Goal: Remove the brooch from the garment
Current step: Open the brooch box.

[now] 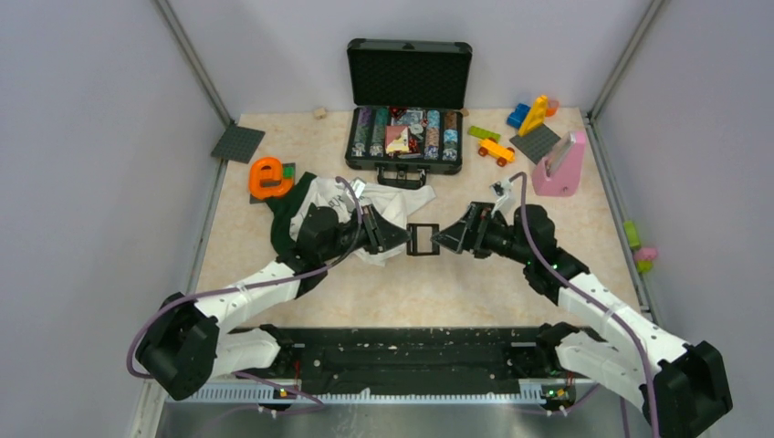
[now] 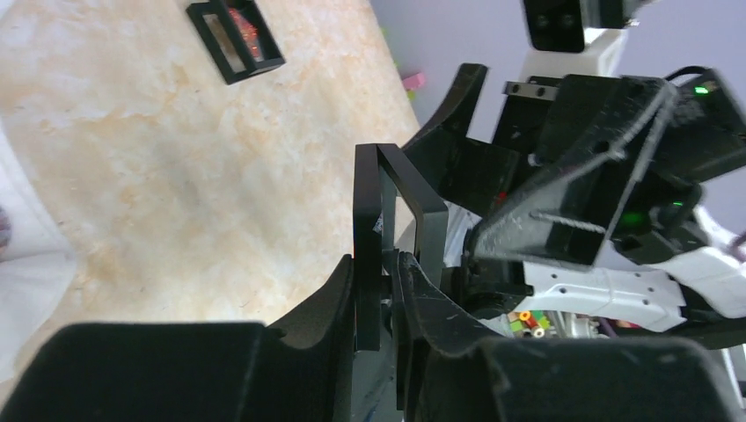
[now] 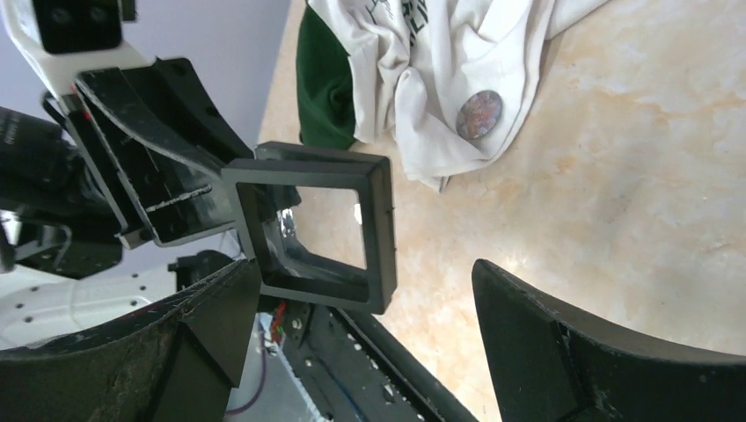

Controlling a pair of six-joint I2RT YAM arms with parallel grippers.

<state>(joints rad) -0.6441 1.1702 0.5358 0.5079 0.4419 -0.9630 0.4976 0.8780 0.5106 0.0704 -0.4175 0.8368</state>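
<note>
Here, over a marbled, grey-walled table (image 1: 475, 283), left jaws pinch a black frame (image 1: 423, 239); right jaws gape.

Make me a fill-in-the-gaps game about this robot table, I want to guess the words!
1. The left hand pinches a small square plastic frame coloured ____.
2. The right hand has jaws that are not shut but ____.
3. The big plastic letter "e" is coloured ____.
4. The white and green cloth garment lies beside the ____ arm.

Missing words: black; open; orange; left.
</note>
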